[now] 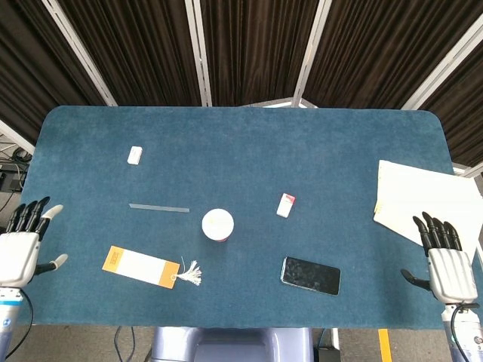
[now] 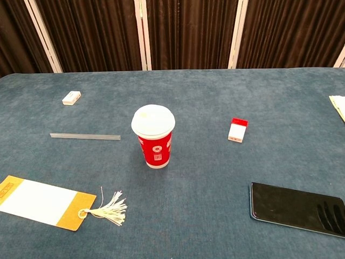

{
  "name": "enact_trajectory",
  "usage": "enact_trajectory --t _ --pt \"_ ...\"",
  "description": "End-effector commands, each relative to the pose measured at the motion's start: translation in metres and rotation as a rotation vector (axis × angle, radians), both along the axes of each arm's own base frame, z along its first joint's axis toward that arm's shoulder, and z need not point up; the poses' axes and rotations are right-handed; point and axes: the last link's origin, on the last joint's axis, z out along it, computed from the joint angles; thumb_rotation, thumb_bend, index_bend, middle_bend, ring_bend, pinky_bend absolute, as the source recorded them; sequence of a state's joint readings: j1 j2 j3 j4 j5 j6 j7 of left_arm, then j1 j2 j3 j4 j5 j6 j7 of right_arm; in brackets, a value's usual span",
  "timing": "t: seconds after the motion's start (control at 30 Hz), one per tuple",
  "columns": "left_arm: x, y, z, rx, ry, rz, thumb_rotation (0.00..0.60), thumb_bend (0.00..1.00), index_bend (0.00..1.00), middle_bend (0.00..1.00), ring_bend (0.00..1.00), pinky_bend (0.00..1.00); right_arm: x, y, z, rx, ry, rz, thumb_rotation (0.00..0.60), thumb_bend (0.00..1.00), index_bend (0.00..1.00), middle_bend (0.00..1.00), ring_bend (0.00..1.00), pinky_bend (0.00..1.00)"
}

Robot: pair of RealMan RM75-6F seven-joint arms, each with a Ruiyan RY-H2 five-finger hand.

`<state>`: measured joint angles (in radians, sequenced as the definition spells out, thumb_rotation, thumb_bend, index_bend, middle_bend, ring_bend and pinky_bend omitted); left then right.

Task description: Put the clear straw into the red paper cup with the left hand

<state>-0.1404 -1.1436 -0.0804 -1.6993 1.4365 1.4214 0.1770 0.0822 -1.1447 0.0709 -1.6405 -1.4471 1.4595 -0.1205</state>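
The clear straw [image 1: 158, 207] [image 2: 85, 136] lies flat on the blue table, left of the red paper cup [image 1: 217, 225] [image 2: 154, 138], which stands upright near the middle with a white lid. My left hand [image 1: 23, 243] hovers at the table's left edge, fingers spread and empty, well to the left of the straw. My right hand [image 1: 444, 259] is at the right edge, also spread and holding nothing. Neither hand shows in the chest view.
An orange-and-white bookmark with a tassel [image 1: 148, 266] [image 2: 48, 203] lies in front of the straw. A white eraser [image 1: 135, 155] sits at the back left, a small red-and-white box [image 1: 285, 204] right of the cup, a black phone [image 1: 310, 275] at front right, white papers [image 1: 423, 204] at far right.
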Motion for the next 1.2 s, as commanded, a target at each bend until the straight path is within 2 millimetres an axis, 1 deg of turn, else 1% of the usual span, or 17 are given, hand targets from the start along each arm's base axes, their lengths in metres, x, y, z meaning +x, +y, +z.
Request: enact_trajectory --t 0.03,0.1,0.17,0.37,0.47,0.63,0.77,1.0,1.2 --pt "0.008 0.021 -0.002 -0.011 0.002 0.003 0.6 0.16 0.27 0.0 0.0 0.0 0.0 0.0 0.0 0.0 -0.005 -0.003 0.6 0.12 0.0 0.0 0.0 0.0" --pt "0.013 0.037 -0.005 -0.019 0.014 0.008 0.6 0.21 0.34 0.0 0.0 0.0 -0.001 -0.001 0.0 0.002 -0.008 -0.006 0.6 0.12 0.0 0.0 0.0 0.0" --pt "0.016 0.051 -0.01 -0.027 0.026 0.013 0.6 0.23 0.36 0.0 0.0 0.0 -0.001 -0.002 -0.001 0.004 -0.012 -0.01 0.6 0.12 0.0 0.0 0.0 0.0" --pt "0.023 0.095 -0.03 -0.06 0.063 0.04 0.6 0.29 0.37 0.0 0.0 0.0 -0.004 -0.006 -0.002 0.011 -0.028 -0.027 0.6 0.12 0.0 0.0 0.0 0.0" --pt "0.028 0.117 -0.042 -0.078 0.077 0.048 0.6 0.29 0.38 0.0 0.0 0.0 -0.005 -0.008 -0.003 0.014 -0.038 -0.04 0.6 0.12 0.0 0.0 0.0 0.0" --pt "0.036 0.144 -0.072 -0.129 0.099 0.06 0.6 0.32 0.42 0.0 0.0 0.0 -0.006 -0.009 -0.001 0.009 -0.052 -0.054 0.6 0.12 0.0 0.0 0.0 0.0" --pt "0.041 0.156 -0.098 -0.169 0.095 0.071 0.6 0.37 0.44 0.0 0.0 0.0 -0.005 -0.008 -0.001 0.011 -0.051 -0.051 0.6 0.12 0.0 0.0 0.0 0.0" --pt "0.053 0.168 -0.141 -0.238 0.097 0.07 0.6 0.37 0.45 0.0 0.0 0.0 -0.007 -0.009 0.001 0.003 -0.061 -0.06 0.6 0.12 0.0 0.0 0.0 0.0" --pt "0.063 0.171 -0.162 -0.268 0.095 0.056 0.6 0.37 0.46 0.0 0.0 0.0 -0.007 -0.009 0.001 0.0 -0.069 -0.064 0.6 0.12 0.0 0.0 0.0 0.0"
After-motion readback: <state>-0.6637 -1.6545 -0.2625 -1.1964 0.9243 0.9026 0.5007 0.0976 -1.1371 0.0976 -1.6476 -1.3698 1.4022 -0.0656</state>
